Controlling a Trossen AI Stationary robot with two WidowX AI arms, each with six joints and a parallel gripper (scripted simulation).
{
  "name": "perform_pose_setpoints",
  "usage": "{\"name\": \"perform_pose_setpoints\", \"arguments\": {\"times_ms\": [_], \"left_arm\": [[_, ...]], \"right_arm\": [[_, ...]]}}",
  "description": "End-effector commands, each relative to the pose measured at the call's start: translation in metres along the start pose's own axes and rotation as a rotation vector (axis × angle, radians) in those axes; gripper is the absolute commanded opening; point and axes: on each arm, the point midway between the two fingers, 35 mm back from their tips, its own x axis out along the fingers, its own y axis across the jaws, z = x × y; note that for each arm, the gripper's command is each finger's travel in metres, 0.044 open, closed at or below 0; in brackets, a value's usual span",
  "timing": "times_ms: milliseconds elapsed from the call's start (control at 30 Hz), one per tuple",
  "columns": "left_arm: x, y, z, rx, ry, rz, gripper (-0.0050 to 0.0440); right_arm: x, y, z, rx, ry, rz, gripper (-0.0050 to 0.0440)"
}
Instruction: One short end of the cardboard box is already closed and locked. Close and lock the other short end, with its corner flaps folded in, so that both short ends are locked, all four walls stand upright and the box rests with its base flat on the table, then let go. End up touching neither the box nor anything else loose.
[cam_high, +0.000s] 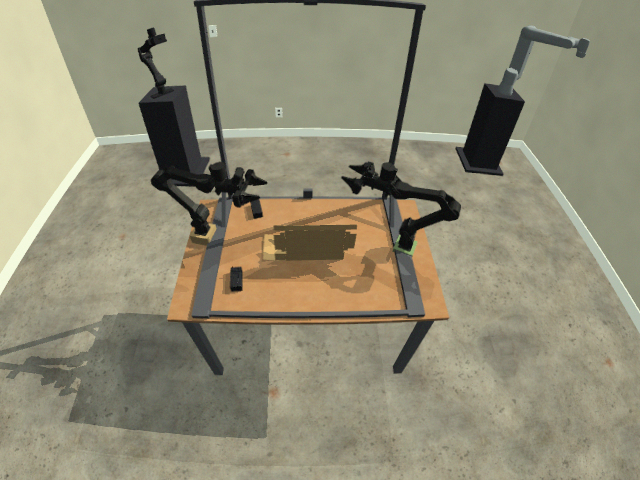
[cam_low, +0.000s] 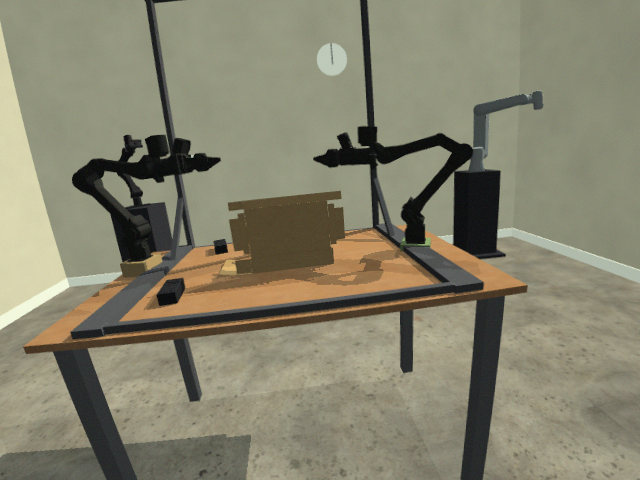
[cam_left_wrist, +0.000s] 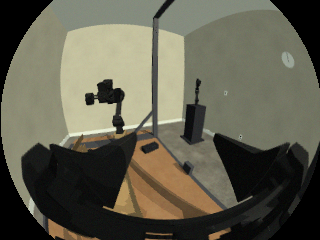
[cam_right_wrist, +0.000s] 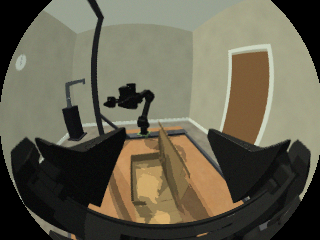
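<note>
The cardboard box rests on the table. Its tall lid panel stands up along one long side. In the right wrist view, the far short end stands closed. At the near short end, the end flap lies outward, low on the table. A small corner flap there appears turned inward; the other corner is unclear. My left gripper is open and empty, above the closed end's side. My right gripper is open and empty, above the open end's side.
One black block lies near the table's left front; another lies behind it, towards the back. Dark rails border the work area, and frame posts rise at the back.
</note>
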Motion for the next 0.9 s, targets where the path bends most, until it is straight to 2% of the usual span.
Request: {"name": "perform_pose_setpoints", "arguments": {"times_ms": [0, 533, 667, 800, 867], "left_arm": [[-0.001, 0.000, 0.006, 0.000, -0.015, 0.000, 0.0440], [-0.001, 0.000, 0.006, 0.000, -0.015, 0.000, 0.0440], [0.004, 0.004, -0.002, 0.063, 0.027, 0.011, 0.0347], [0.015, 0.009, -0.019, 0.260, 0.128, 0.014, 0.0251], [0.021, 0.013, -0.031, 0.383, 0.196, 0.006, 0.0203]], "right_arm": [[-0.001, 0.000, 0.006, 0.000, -0.015, 0.000, 0.0440], [-0.001, 0.000, 0.006, 0.000, -0.015, 0.000, 0.0440], [0.006, 0.003, 0.001, 0.063, 0.030, 0.008, 0.0341], [0.021, 0.007, -0.012, 0.272, 0.146, 0.001, 0.0247], [0.029, 0.009, -0.020, 0.372, 0.224, -0.015, 0.0247]]}}
